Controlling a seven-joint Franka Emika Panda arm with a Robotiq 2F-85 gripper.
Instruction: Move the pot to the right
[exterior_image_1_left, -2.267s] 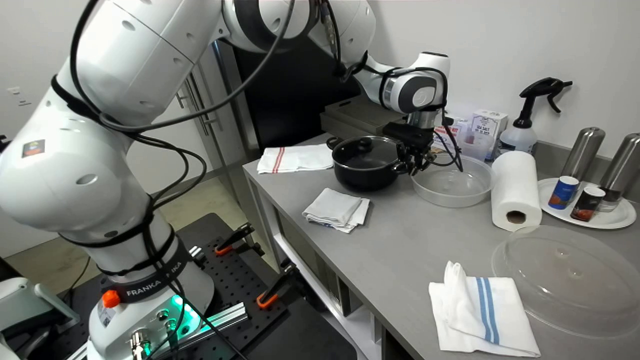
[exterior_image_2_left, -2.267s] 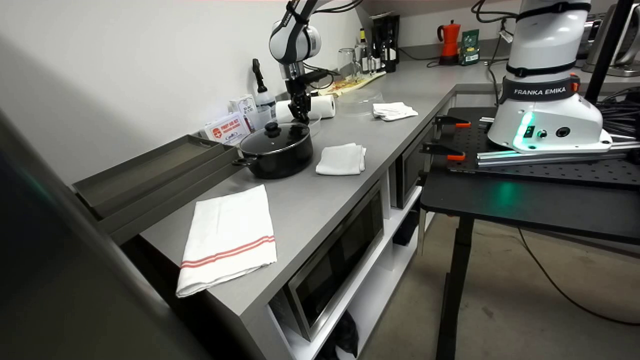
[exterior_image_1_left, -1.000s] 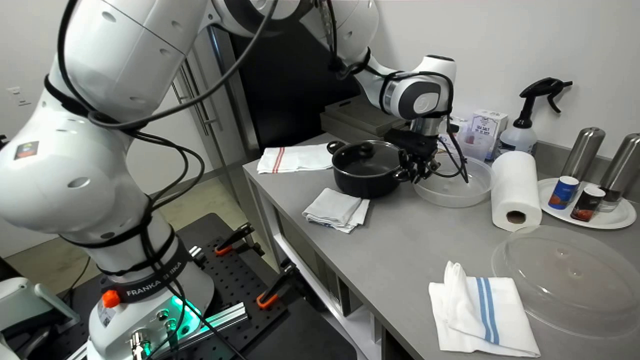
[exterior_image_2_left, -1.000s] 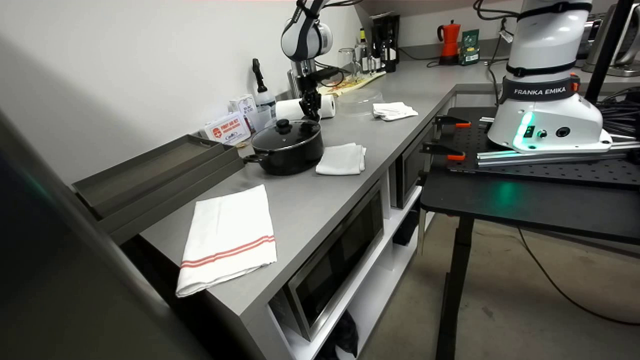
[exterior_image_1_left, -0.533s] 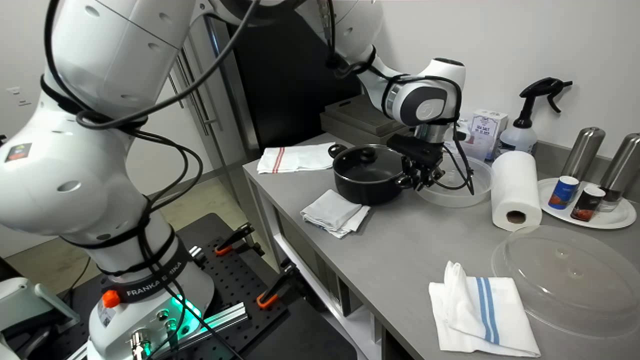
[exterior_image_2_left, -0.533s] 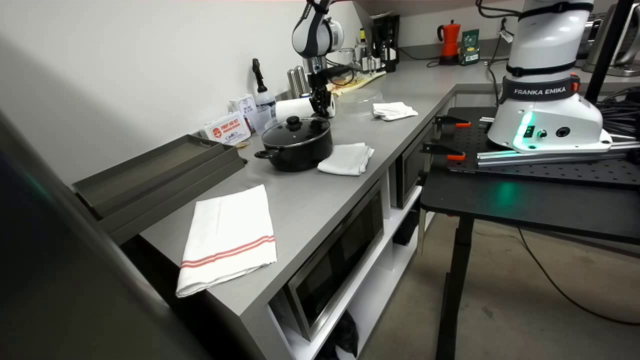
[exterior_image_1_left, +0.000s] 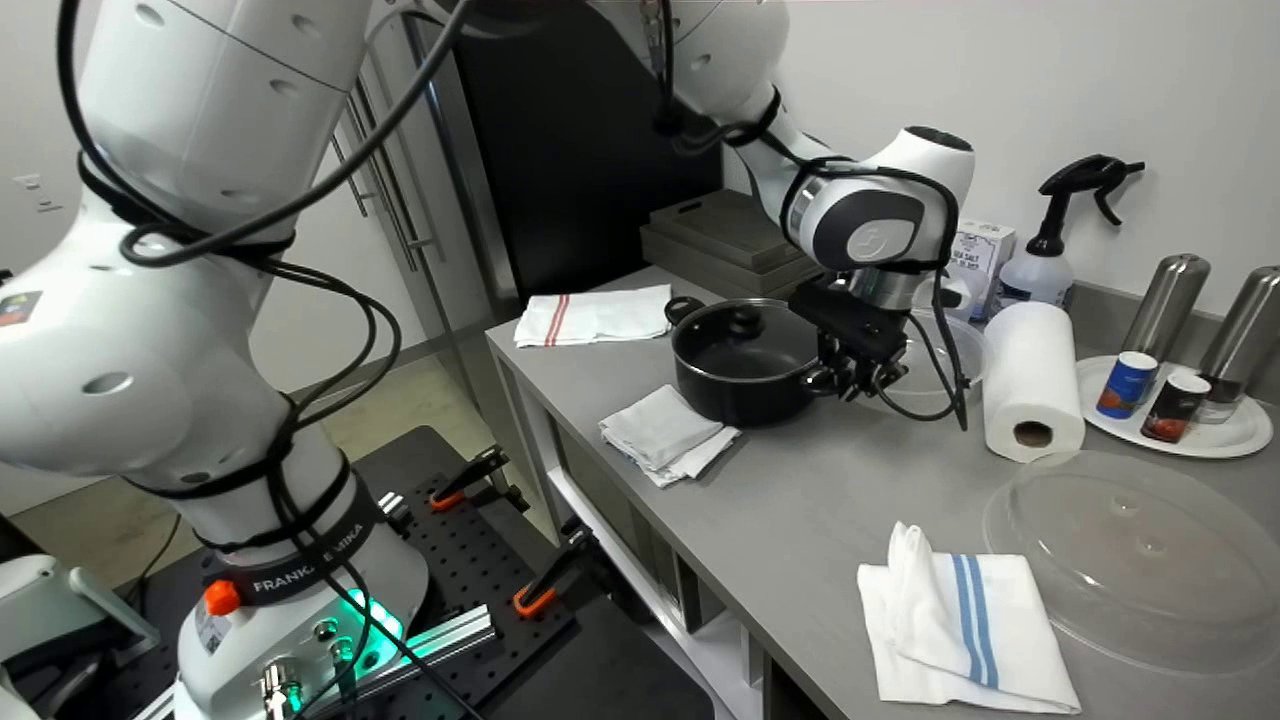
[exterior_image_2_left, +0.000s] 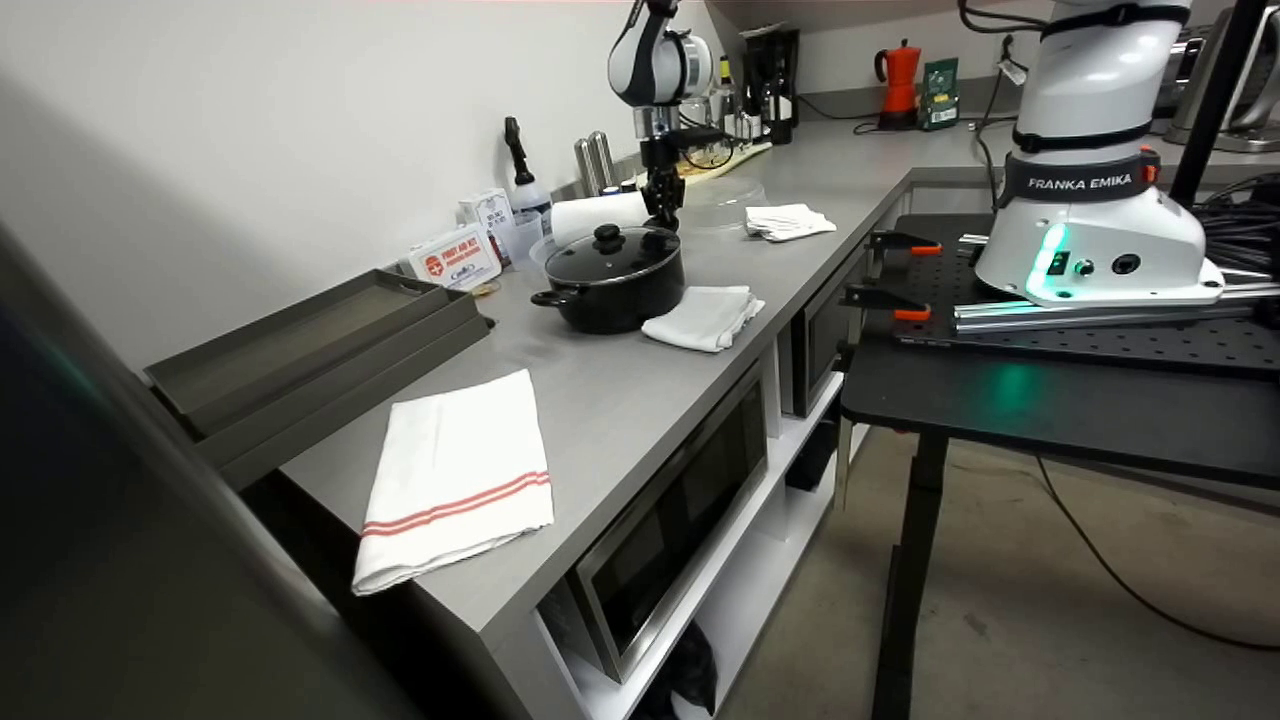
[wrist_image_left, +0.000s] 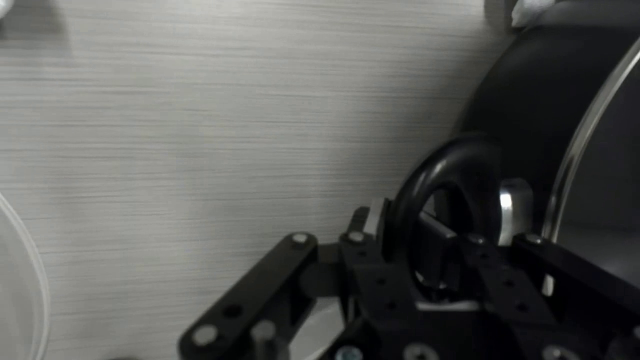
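In both exterior views the black lidded pot is standing upright on the gray countertop. In the wrist view the Robotiq gripper is clasping a looped side handle of the pot, one finger sitting inside the loop and the other pressing from outside. The opposite handle is pointing away from the gripper. A folded white cloth is lying against the pot's base, while a red-striped towel and stacked dark gray trays are lying near the pot on the side away from the gripper. A clear round bowl, partly hidden behind the gripper in an exterior view, is sitting near the pot on the gripper's side. A paper towel roll is lying farther from the pot than the bowl, and a blue-striped towel and a clear domed cover are lying well apart from the pot.
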